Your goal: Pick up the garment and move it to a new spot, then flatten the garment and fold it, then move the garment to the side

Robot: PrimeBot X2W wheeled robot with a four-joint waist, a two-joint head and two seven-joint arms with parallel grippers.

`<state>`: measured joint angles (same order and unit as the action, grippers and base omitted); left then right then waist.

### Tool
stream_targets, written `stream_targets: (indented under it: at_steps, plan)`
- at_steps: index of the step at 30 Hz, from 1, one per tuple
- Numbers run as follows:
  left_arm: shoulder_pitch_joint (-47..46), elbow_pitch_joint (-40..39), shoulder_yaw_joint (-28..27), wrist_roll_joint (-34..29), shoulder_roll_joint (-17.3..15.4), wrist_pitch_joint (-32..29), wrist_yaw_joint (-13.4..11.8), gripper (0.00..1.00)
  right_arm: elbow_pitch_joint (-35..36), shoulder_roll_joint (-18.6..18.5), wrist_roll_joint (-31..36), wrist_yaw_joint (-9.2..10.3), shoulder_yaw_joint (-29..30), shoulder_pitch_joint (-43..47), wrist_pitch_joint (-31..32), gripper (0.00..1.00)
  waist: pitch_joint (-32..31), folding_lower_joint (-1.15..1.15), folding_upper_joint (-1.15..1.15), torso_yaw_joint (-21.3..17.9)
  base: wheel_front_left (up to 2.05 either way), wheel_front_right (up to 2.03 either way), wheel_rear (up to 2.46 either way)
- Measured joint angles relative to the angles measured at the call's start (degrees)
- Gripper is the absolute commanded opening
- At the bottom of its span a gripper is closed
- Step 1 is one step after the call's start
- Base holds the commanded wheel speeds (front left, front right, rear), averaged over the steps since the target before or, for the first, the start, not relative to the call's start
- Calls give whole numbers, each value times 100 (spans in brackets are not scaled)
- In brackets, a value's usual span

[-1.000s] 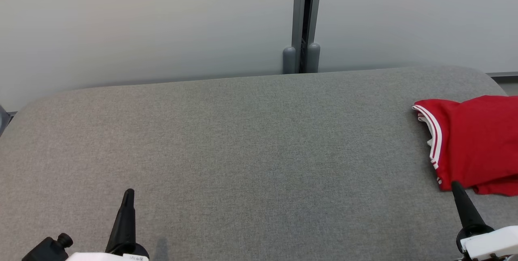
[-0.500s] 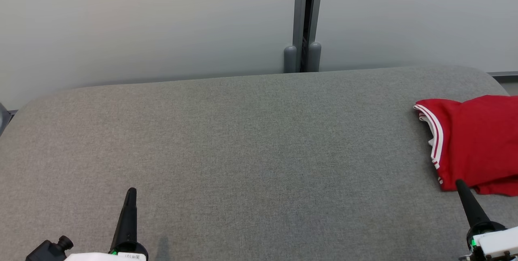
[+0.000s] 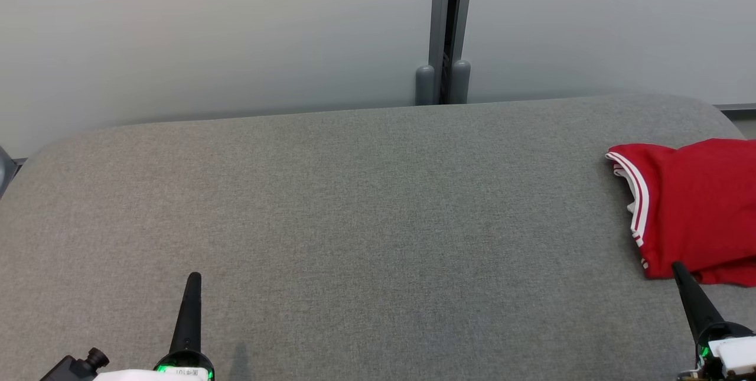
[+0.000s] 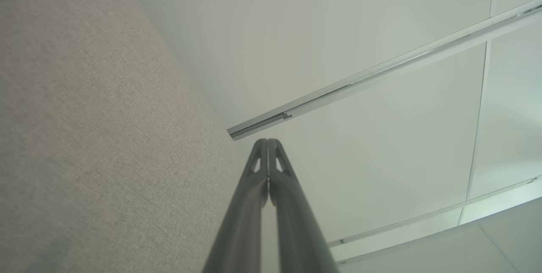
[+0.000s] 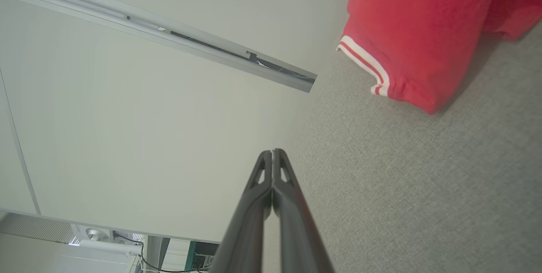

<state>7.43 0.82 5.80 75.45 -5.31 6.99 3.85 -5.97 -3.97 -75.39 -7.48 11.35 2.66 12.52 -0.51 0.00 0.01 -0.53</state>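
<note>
Resting rightward: garment (right wrist sees cuff close); left claw, right claw together.

The soft red fabric garment, just beyond the slim black right gripper, has white-and-red striped trim. The flat woven tabletop beneath it and beneath the slim black left gripper is heathered grey. The smooth wall panels ahead are pale grey.

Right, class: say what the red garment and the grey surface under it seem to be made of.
Garment: soft matte knit, likely cotton or a blend; it lies in limp folds, with striped ribbed trim. Surface: matte grey woven upholstery cloth; a fine speckled weave shows.
</note>
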Motion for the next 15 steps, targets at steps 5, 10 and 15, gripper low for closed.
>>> stream_targets:
  at_steps: [5, 10, 15]
  plan:
    - [-13, 7, -4, 238, 30, -25, 40, 0, -13, 0, -241, 0, 66, -6, 60, 0, 7, 0, 0, 6, 0, 0, 0]
    - [-62, 11, -10, 438, 54, -41, 90, 0, -29, 1, -483, 0, 112, -13, 122, 0, 14, 0, 0, 12, 0, 0, 0]
    - [-62, 16, -12, 624, 76, -43, 121, 0, -37, 2, -676, 0, 146, -38, 167, 0, 20, 0, 0, 17, 0, 0, 0]
